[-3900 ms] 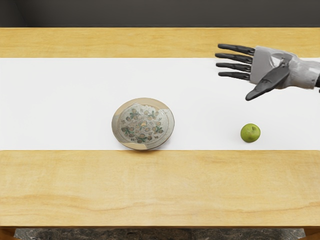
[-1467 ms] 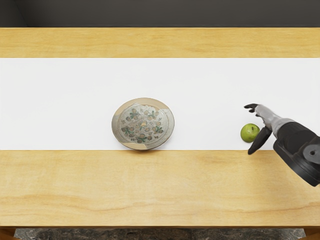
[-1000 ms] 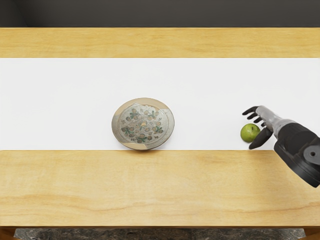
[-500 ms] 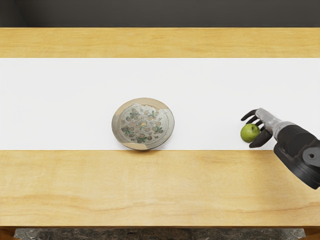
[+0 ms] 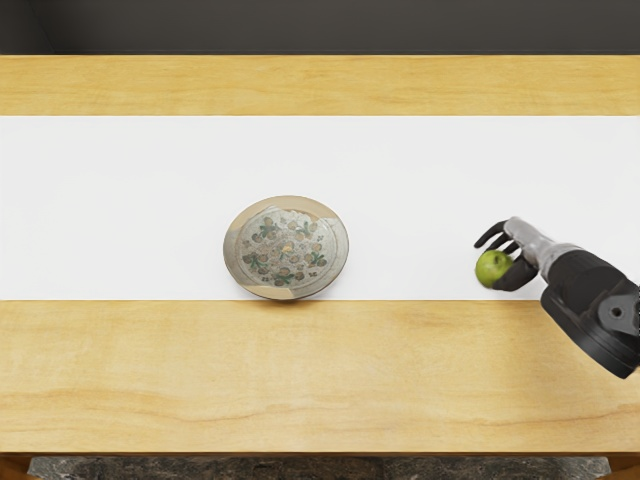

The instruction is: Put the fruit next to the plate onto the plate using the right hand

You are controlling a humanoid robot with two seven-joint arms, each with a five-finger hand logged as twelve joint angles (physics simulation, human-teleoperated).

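A small green fruit [image 5: 491,267] lies on the white runner, well to the right of the plate [image 5: 286,247]. The plate is round and pale with a green and brown floral pattern, and nothing is on it. My right hand [image 5: 502,257] comes in from the lower right edge, its dark fingers [image 5: 490,235] curled over the fruit's top and right side and its thumb under the near side. The hand is shut on the fruit. The left arm does not show.
A white runner [image 5: 150,200] crosses the wooden table [image 5: 300,380] from left to right. Bare wood lies in front of and behind it. My right forearm [image 5: 595,305] hangs over the table's near right part.
The hand dropped from the far right of the runner to the fruit. Over the last second its fingers closed round the fruit, which has shifted slightly left.
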